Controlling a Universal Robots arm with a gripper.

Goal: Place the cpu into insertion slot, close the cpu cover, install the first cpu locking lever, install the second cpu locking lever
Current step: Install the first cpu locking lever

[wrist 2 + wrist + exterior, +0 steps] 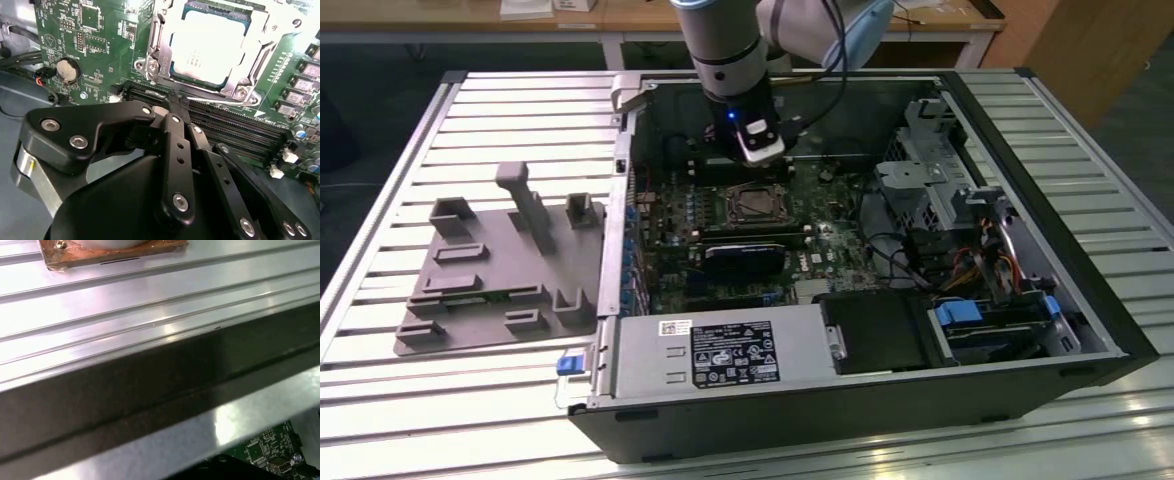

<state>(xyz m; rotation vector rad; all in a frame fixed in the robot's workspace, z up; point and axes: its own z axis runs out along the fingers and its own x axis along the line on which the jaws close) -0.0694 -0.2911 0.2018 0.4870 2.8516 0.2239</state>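
The flat, square, silver-grey metal cpu (pixel 207 45) sits in the square, black-rimmed insertion slot (pixel 732 204) on the green board. The thin silver-metal cpu cover (pixel 162 57) lies flat, framing it.

The silver-grey jointed robot arm (pixel 720 40) hangs from the top of the exterior view, its last segment close to vertical, with a small blue light lit on the wrist (pixel 732 124). Below the wrist the black metal two-finger gripper (pixel 761 158) points straight downward. In the second wrist view the gripper (pixel 173 102) shows black bolted linkage bars slanting in from both sides, and the fingers (pixel 175 130) meet at their tips with no gap visible between them
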